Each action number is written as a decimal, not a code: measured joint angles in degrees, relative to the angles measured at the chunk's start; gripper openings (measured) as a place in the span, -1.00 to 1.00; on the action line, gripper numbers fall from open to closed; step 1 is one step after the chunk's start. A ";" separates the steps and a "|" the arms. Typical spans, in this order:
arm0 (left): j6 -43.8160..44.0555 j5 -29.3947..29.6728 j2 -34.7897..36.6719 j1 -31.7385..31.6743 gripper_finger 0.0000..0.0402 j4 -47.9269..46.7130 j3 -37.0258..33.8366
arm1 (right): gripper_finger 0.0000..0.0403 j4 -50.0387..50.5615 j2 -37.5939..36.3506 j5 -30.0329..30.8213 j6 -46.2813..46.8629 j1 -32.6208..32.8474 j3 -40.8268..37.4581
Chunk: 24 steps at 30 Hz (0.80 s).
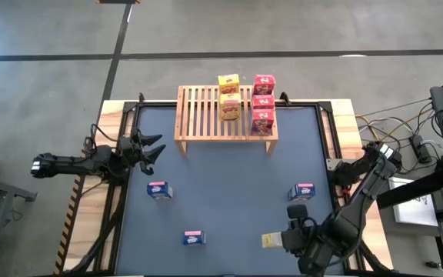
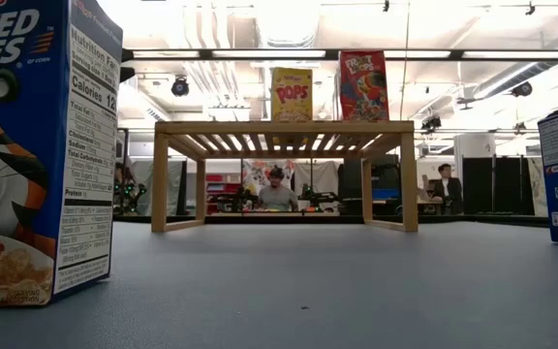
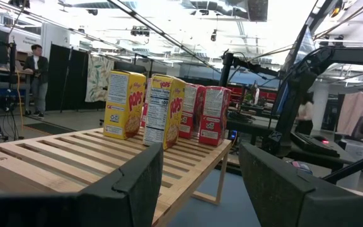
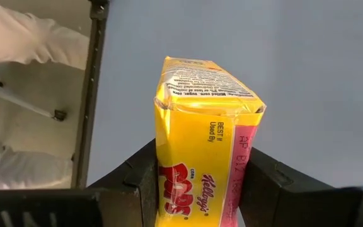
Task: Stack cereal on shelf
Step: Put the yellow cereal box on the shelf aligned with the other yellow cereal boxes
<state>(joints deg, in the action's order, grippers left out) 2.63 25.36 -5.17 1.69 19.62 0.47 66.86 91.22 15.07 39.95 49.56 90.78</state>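
The wooden slatted shelf [image 1: 225,115] stands at the table's far middle. On its right part stand two yellow cereal boxes [image 1: 229,94] and three red ones [image 1: 263,101], also seen in the left wrist view [image 3: 169,110]. Three blue boxes stand upright on the mat: [image 1: 159,190], [image 1: 194,238], [image 1: 301,191]. My right gripper [image 1: 281,240] is over the near right part of the mat, shut on a yellow cereal box [image 4: 200,145]. My left gripper [image 1: 154,148] waits open at the table's left edge, nothing between its fingers [image 3: 140,183]. My right gripper pinches the yellow box between its two fingers [image 4: 137,180], one on each of two opposite sides [image 4: 162,176], at the end nearest the wrist. The fingers slant downward and lie along the box, which sticks out past them. The mat shows behind the box.
A black frame rail [image 1: 118,192] borders the dark mat on its left and right. Cables and gear [image 1: 406,146] lie beyond the right edge. The left half of the shelf top is bare slats [image 1: 198,111]. People sit in the room behind [image 2: 277,189].
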 joint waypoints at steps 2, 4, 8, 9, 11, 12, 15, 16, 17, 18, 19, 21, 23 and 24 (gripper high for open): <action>0.00 0.01 0.00 0.00 -0.04 0.00 0.00 | -0.24 0.85 0.00 0.00 -0.01 0.00 0.02; 0.00 -0.01 0.00 -0.02 -0.04 0.00 0.00 | -0.23 2.07 -0.01 -0.04 -1.42 -0.17 0.00; 0.00 0.00 -0.01 -0.02 -0.04 0.00 0.00 | -0.23 3.06 -0.02 -0.13 -12.97 -3.11 0.15; 0.00 0.00 0.00 -0.02 -0.04 0.00 0.00 | -0.23 2.92 -0.02 -0.07 -14.55 -4.32 0.73; 0.00 0.01 0.00 -0.02 -0.04 0.00 0.00 | -0.23 2.94 0.04 -0.39 -16.86 -7.34 2.15; 0.00 0.01 0.00 -0.02 -0.04 0.00 0.00 | -0.23 2.92 0.14 -1.28 -17.58 -9.14 3.05; 0.00 -0.01 -0.04 -0.02 -0.04 0.00 0.00 | -0.23 4.93 0.32 -5.72 -21.04 -14.50 5.39; 0.00 -0.01 -0.04 -0.01 -0.04 0.00 0.00 | -0.23 5.74 0.37 -7.23 -22.67 -16.37 6.09; 0.00 -0.01 -0.04 -0.01 -0.04 0.00 0.00 | -0.23 6.38 0.37 -8.45 -24.44 -18.20 6.81; 0.00 0.00 -0.04 -0.01 -0.04 0.02 0.00 | -0.23 7.23 0.37 -9.21 -26.22 -19.98 7.53; 0.00 0.01 -0.04 0.00 -0.04 0.00 0.00 | -0.23 8.58 0.37 -9.38 -27.75 -21.69 8.42; 0.00 0.01 -0.04 0.00 -0.04 0.00 0.00 | -0.23 10.75 0.37 -9.45 -30.51 -24.96 10.12; 0.00 0.00 -0.04 0.00 -0.04 0.00 0.00 | -0.23 12.36 0.37 -9.45 -33.40 -27.90 11.76; 0.00 -0.01 -0.04 0.00 -0.04 0.00 0.00 | -0.23 13.37 0.37 -9.37 -34.99 -29.41 12.66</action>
<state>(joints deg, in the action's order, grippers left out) 2.63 25.34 -5.21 1.69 19.62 0.47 80.24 91.59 5.70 4.95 20.15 103.44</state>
